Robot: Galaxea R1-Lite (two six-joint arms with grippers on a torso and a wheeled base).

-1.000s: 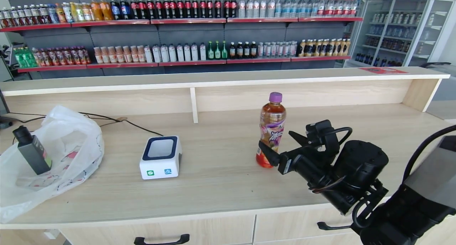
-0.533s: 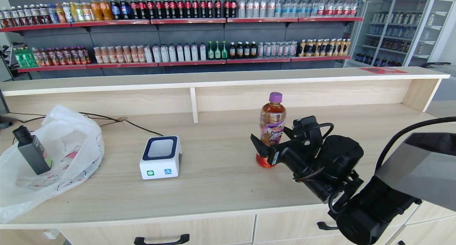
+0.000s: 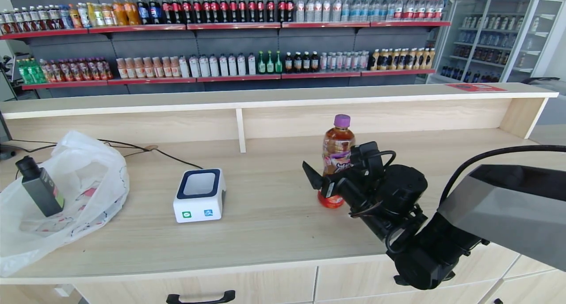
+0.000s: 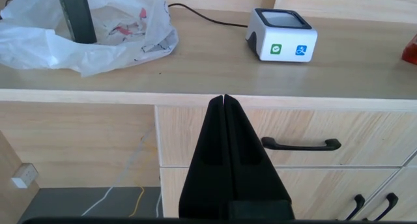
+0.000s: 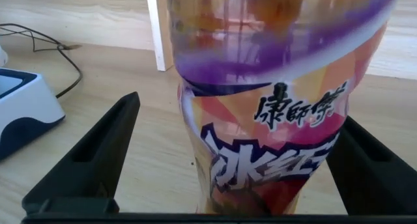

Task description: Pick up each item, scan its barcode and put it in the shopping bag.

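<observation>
Counter (image 3: 274, 233) bears bottle (image 3: 338, 147) inside the parted right tool (image 3: 334, 159).

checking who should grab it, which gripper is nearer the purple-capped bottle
Right. The right gripper is open with a finger on each side of the bottle, which stands on the counter. The left gripper is shut, down in front of the drawers, well away.

Amber bottle (image 3: 338, 145) with purple cap (image 3: 342, 120); navy-trimmed white scanner (image 3: 199, 210); translucent white bag (image 3: 90, 171).
</observation>
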